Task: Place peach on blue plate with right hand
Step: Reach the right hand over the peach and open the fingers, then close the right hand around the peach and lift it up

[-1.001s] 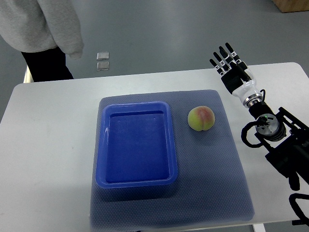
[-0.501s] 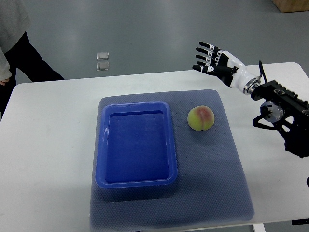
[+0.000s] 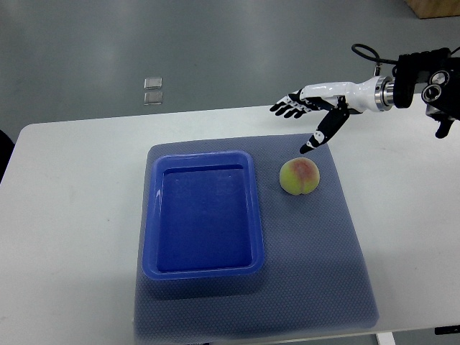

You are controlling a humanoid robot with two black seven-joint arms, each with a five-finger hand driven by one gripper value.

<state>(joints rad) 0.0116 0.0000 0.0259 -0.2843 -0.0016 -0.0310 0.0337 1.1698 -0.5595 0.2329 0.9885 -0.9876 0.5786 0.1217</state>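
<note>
The blue plate (image 3: 203,215) looks like moulded plastic with a smooth, faintly glossy face, and it sits on a grey-blue mat (image 3: 316,244) whose surface is matt and finely dimpled like woven or foamed cloth. The peach (image 3: 300,176) has a dull, soft-looking skin without shine, while the desk (image 3: 72,215) shows a smooth, matt white top. The robot hand (image 3: 310,115) is cased in glossy white plastic with matt black fingers (image 3: 287,109), and the floor (image 3: 215,50) beyond is a smooth grey surface with a low sheen.
</note>
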